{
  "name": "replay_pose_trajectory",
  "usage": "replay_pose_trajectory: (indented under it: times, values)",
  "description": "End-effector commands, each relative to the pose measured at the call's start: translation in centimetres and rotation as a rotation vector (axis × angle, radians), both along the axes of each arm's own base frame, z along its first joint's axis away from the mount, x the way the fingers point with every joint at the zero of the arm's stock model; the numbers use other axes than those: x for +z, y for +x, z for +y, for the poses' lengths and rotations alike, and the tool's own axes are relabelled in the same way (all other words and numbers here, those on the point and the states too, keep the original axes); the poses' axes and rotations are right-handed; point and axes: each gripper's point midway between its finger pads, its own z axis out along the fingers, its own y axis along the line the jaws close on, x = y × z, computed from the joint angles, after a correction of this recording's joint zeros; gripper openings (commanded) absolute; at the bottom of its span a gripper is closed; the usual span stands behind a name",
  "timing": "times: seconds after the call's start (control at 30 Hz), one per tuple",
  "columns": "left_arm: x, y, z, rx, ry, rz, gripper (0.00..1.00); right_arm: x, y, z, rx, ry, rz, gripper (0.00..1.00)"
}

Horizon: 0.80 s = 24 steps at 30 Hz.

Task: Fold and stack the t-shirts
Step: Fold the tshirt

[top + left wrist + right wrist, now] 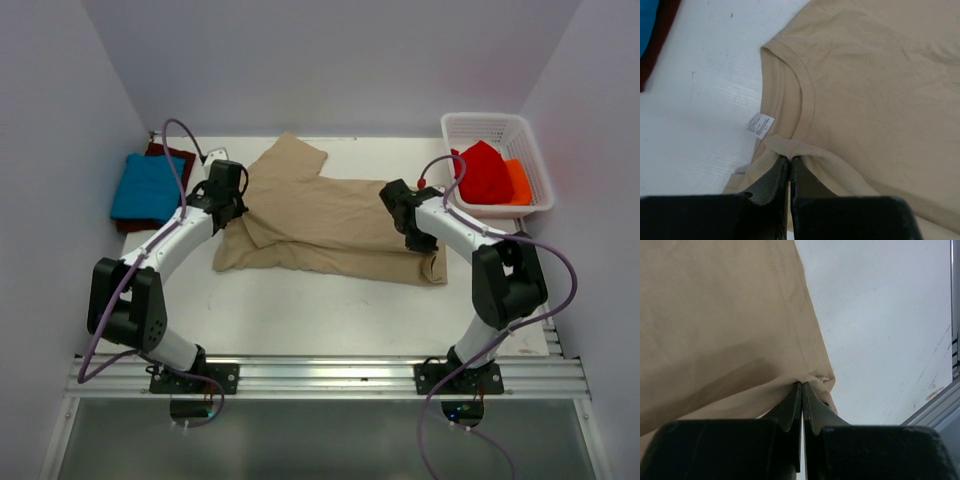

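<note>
- Left gripper point(790, 161) is clamping shut on a pinch of the tan shirt point(330, 225), just below the collar point(807, 90) and beside the label point(760, 125).
- Right gripper point(802, 385) is likewise pinching the shirt's stitched edge at its right end, with no gap showing between the jaws beyond the cloth.
- Judging the step in hand: a two-handed fold of the tan shirt.
- Doing it well is looking like this: raising both pinches at one height and pace, holding the cloth taut between them, carrying the held edge over until it lines up with the far one, and lowering before letting go. Dragging risks shifting the layer underneath.
- The shirt is lying across the middle of the table point(330, 310) between the arms, with one sleeve pointing to the back. Cloth is spreading ahead of the left fingertips and to the left of the right ones.
- The blue shirt point(147, 187) is sitting folded on the maroon shirt point(168, 153) at back left, apart from the tan one.
</note>
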Motion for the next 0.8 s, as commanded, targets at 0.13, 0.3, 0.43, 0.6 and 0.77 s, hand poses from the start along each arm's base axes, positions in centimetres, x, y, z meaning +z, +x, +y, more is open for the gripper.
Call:
replay_pose_trajectory:
  times: [0.13,0.3,0.43,0.6,0.77]
  values:
    - [1.9,3.4,0.0,-0.006,-0.002,-0.077,0.00,0.0,2.3,-1.0,-0.019,-0.037,-0.016,0.00]
    - [1.2,3.6,0.6,0.013,0.012,-0.055,0.00,-1.3,3.8,-0.5,-0.003,-0.014,-0.003,0.48]
    - [1.7,3.4,1.3,0.039,0.020,-0.055,0.60,-1.0,4.6,-0.2,0.007,0.003,-0.028,0.88]
    - [5.1,2.9,1.0,0.027,-0.023,-0.146,1.00,2.8,4.8,0.0,0.023,0.053,-0.165,0.95]
    - [9.5,1.2,0.0,-0.033,-0.108,-0.260,1.00,6.3,4.4,-0.4,0.037,0.072,-0.245,0.96]
